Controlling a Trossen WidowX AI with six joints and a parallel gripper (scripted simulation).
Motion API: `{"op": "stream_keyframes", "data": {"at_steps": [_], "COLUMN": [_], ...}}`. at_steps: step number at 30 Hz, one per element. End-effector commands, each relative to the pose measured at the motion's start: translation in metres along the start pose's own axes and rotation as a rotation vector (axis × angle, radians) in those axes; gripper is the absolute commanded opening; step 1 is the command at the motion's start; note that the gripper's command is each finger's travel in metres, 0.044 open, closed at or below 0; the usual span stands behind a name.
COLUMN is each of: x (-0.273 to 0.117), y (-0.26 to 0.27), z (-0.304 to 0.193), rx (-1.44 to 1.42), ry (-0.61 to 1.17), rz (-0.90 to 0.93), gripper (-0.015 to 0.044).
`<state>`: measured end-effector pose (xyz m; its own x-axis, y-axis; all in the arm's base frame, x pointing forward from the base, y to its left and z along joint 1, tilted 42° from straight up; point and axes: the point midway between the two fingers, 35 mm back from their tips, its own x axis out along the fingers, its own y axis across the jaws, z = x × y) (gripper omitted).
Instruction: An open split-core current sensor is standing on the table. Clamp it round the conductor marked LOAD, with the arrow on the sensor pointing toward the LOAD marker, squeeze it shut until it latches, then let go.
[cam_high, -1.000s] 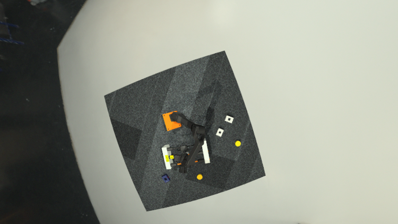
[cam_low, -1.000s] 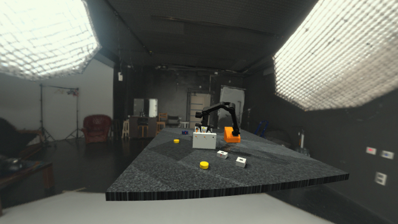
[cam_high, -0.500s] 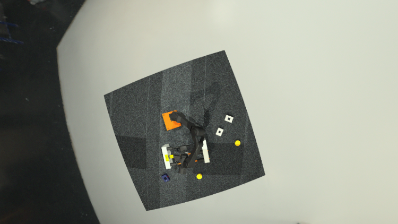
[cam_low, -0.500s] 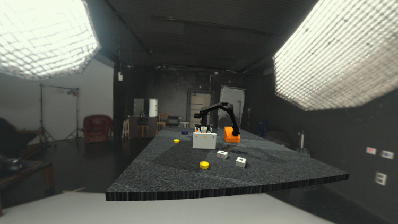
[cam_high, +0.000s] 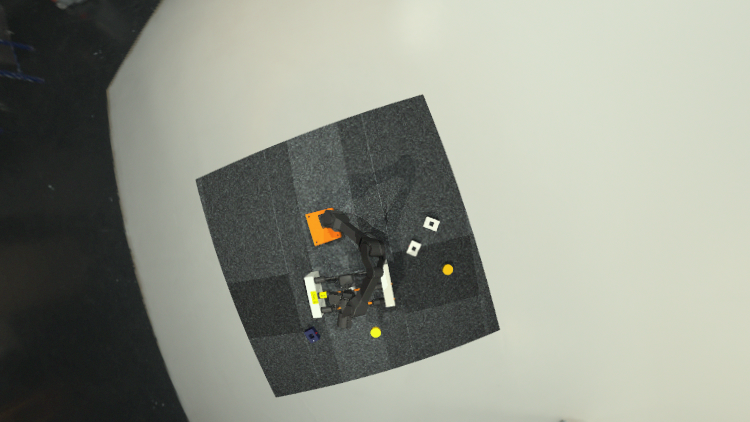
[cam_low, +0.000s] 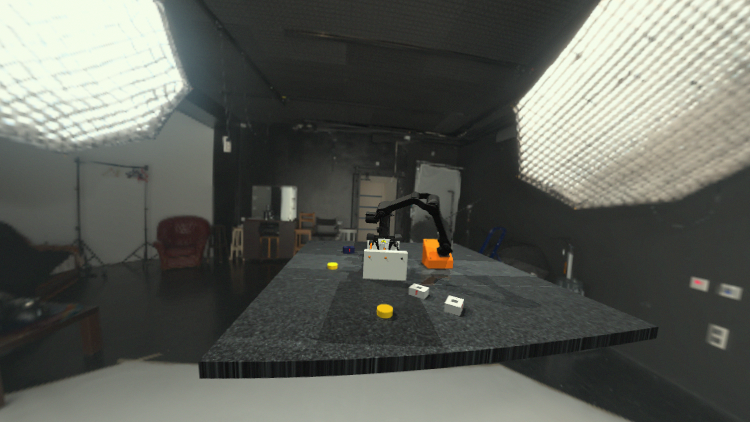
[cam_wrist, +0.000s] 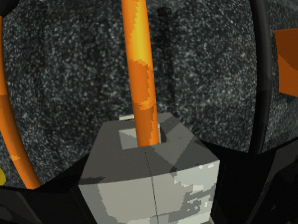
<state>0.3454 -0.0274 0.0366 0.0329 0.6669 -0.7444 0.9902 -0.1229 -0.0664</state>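
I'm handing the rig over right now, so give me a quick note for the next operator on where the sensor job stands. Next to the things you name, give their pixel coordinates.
Gripper (cam_wrist: 141, 147): closed on the grey sensor (cam_wrist: 150, 170), not released.
Where: the sensor is round an orange conductor (cam_wrist: 141, 75), which runs through its opening, between the two white end panels (cam_high: 314, 307) (cam_high: 388, 291) (cam_low: 384, 268).
Done: sensor picked up and brought round the conductor; its halves look closed along the seam.
Left: confirm the latch, then let go and back away. I can't tell whether it has latched.
Check first: the LOAD marking can't be read and the arrow isn't visible, so conductor and direction are unconfirmed.
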Motion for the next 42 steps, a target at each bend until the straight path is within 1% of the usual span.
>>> {"op": "stream_keyframes", "data": {"at_steps": [1,8,41,42], "x": [-0.0002,-0.0002,-0.0002,0.0000], "y": [-0.0003,-0.0003,-0.0003,-0.0001], "z": [0.0000,0.0000,0.0000,0.0000], "rx": [0.001,0.001,0.001,0.000], "ry": [0.000,0.000,0.000,0.000], "rz": [-0.001,-0.001,-0.001,0.000], "gripper": [0.0079,0.0256,0.0256,0.0250]}}
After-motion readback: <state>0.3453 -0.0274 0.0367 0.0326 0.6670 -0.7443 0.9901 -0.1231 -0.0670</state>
